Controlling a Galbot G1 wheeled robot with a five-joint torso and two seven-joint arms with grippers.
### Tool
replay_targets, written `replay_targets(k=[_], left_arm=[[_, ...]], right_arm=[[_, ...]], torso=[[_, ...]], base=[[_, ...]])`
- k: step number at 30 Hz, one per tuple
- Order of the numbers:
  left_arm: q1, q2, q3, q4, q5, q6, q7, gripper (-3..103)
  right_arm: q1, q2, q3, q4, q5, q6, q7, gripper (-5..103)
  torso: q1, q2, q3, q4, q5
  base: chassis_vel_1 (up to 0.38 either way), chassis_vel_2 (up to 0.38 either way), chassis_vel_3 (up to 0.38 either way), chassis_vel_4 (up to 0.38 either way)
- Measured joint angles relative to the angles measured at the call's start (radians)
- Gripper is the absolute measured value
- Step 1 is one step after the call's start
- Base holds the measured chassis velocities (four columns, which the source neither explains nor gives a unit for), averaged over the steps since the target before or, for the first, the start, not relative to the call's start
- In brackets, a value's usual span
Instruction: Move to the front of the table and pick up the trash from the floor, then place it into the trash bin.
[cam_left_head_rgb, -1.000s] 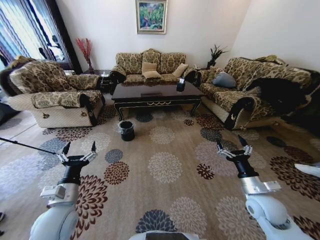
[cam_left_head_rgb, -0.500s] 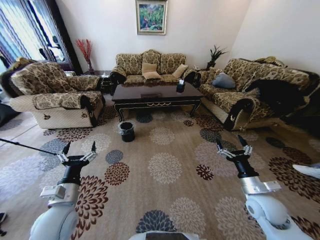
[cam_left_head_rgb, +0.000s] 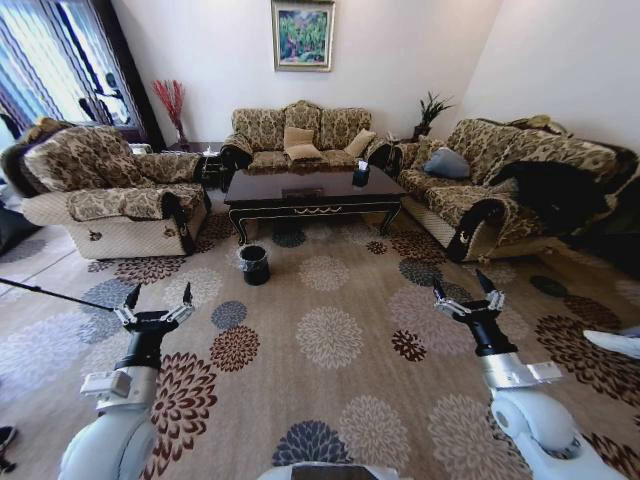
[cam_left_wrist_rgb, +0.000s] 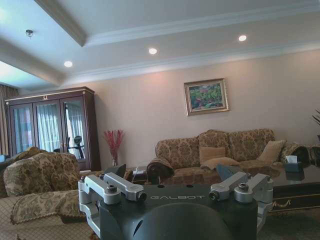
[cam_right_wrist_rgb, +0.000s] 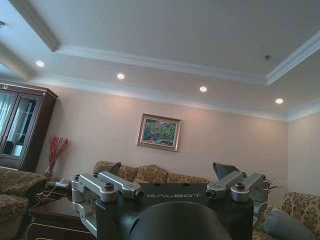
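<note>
The dark brown table (cam_left_head_rgb: 310, 190) stands ahead in the middle of the room, between the sofas. The small black trash bin (cam_left_head_rgb: 254, 264) with its clear liner sits on the carpet just in front of the table's left end. From this distance I cannot make out the trash on the floor. My left gripper (cam_left_head_rgb: 160, 293) and right gripper (cam_left_head_rgb: 460, 283) are held high over the carpet, both open and holding nothing. The left wrist view shows the left gripper (cam_left_wrist_rgb: 172, 172) open, with the table's edge (cam_left_wrist_rgb: 300, 175) behind it. In the right wrist view, the right gripper (cam_right_wrist_rgb: 167, 169) is open too.
An armchair (cam_left_head_rgb: 110, 190) stands on the left, a sofa (cam_left_head_rgb: 300, 130) behind the table, and a long sofa (cam_left_head_rgb: 500, 180) on the right. Open floral carpet (cam_left_head_rgb: 330, 335) lies between me and the table. A thin dark rod (cam_left_head_rgb: 50, 293) crosses the floor at left.
The whole head view has shifted slightly, so the camera has moved a little. Both grippers stay open in the same pose.
</note>
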Motion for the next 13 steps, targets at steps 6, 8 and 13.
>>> replay_targets(k=[6,8,13], left_arm=[[0.0,0.0,0.0,0.0,0.0,0.0,0.0,100],[0.0,0.0,0.0,0.0,0.0,0.0,0.0,100],[0.0,0.0,0.0,0.0,0.0,0.0,0.0,100]], right_arm=[[0.0,0.0,0.0,0.0,0.0,0.0,0.0,100],[0.0,0.0,0.0,0.0,0.0,0.0,0.0,100],[0.0,0.0,0.0,0.0,0.0,0.0,0.0,100]], torso=[[-0.001,-0.002,-0.001,0.0,0.0],[-0.002,-0.004,-0.002,0.0,0.0],[-0.003,-0.006,-0.003,0.0,0.0]], base=[[0.0,0.0,0.0,0.0],[0.0,0.0,0.0,0.0],[0.0,0.0,0.0,0.0]])
